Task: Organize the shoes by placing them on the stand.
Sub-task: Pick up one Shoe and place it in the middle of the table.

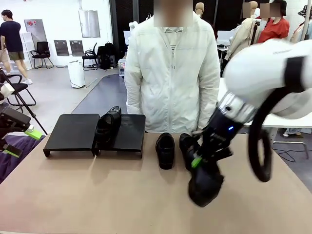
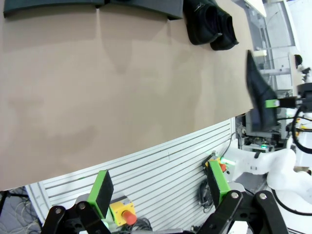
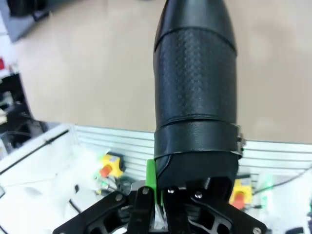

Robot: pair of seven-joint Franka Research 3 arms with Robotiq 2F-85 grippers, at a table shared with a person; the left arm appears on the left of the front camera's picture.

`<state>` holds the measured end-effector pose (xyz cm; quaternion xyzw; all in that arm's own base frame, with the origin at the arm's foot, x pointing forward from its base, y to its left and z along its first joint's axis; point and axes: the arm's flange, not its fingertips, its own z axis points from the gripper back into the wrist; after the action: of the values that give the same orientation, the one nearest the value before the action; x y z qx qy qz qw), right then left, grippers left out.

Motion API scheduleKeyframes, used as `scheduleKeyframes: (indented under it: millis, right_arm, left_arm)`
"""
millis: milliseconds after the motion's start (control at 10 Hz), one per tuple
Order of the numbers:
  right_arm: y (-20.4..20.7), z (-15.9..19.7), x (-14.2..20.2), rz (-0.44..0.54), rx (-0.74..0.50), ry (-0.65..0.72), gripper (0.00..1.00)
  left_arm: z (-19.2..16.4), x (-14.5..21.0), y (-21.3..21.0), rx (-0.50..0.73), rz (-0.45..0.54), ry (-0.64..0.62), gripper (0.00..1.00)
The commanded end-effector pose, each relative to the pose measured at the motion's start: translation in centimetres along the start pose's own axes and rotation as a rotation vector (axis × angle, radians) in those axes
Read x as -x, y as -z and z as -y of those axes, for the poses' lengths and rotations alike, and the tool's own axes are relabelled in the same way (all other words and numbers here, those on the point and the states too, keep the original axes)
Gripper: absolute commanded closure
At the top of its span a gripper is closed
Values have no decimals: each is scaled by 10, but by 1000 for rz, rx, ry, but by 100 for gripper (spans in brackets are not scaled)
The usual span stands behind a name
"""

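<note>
Our right gripper (image 1: 197,162) clamps one shoe (image 1: 204,183) above the table (image 1: 97,195), near right; our left gripper (image 2: 160,184) gapes wide, empty, far left.

Bright, even light; seemingly soft edges

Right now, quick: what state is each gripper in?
Left gripper: open, holding nothing.
Right gripper: shut on a black shoe.
</note>
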<state>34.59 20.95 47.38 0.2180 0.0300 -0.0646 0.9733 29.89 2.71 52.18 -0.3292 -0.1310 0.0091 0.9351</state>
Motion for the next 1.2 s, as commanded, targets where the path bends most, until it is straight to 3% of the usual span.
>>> scheduleKeyframes:
  millis: [0, 100, 500, 800, 1100]
  right_arm:
    - [48, -20, -26, -123, -39, -52, 100]
    - [69, -27, -25, -167, -24, -78, 100]
    - [120, -28, -34, -105, -33, -210, 100]
    - [144, -22, -50, -40, -101, -215, 100]
    - [151, -21, -53, -105, -108, -191, 100]
  left_arm:
    - [-3, 0, -2, 8, -6, 10, 0]
    - [-3, 0, -2, 8, -6, 10, 0]
    - [-3, 0, -2, 8, -6, 10, 0]
    - [-3, 0, -2, 8, -6, 10, 0]
    - [-3, 0, -2, 8, -6, 10, 0]
